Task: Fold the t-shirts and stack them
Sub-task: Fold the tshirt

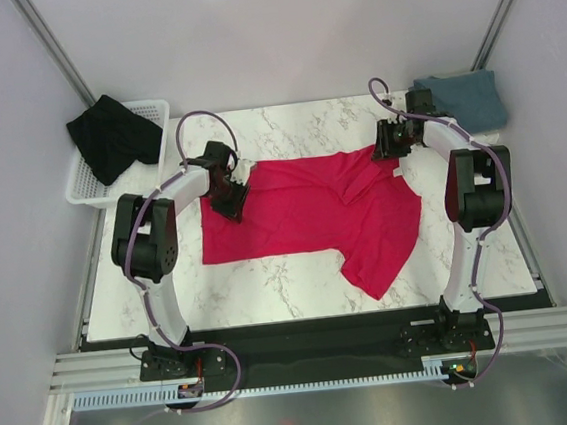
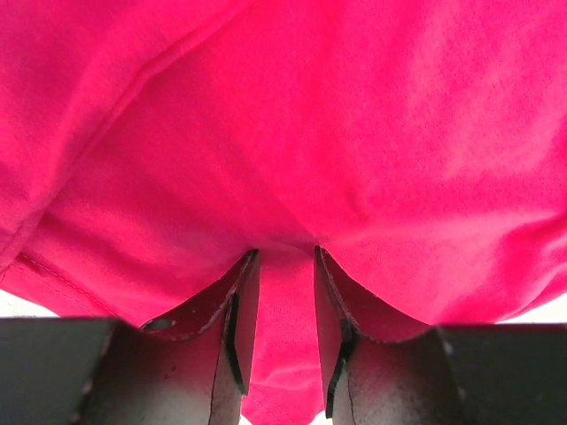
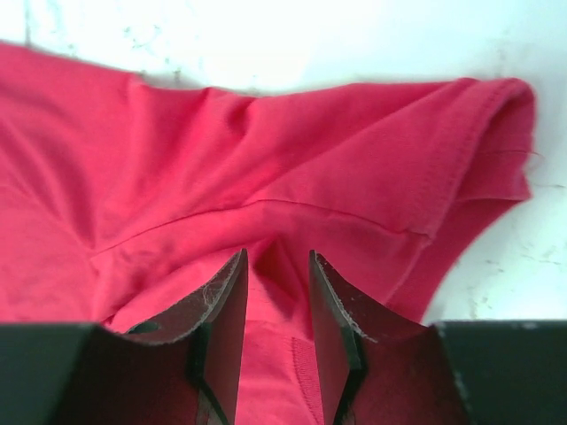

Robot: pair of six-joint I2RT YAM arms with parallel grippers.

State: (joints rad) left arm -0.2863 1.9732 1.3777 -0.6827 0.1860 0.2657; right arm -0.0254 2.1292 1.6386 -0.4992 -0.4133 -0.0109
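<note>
The crimson red t-shirt [image 1: 304, 220] lies spread on the marble table, with one sleeve trailing toward the front right. My left gripper [image 1: 229, 193] is at its far left edge, and in the left wrist view the gripper [image 2: 285, 252] is part open over the red cloth [image 2: 354, 133]. My right gripper [image 1: 390, 150] is at the shirt's far right corner, and in the right wrist view it [image 3: 276, 257] is part open over a fold of the red shirt [image 3: 221, 159] beside a hemmed sleeve. The black t-shirt [image 1: 110, 137] hangs over the basket. The blue-grey t-shirt [image 1: 466, 99] lies folded at the far right.
A white wire basket [image 1: 150, 135] stands at the table's far left corner. The marble table [image 1: 270, 284] shows in front of the red shirt. Grey walls and frame posts close in the back and sides.
</note>
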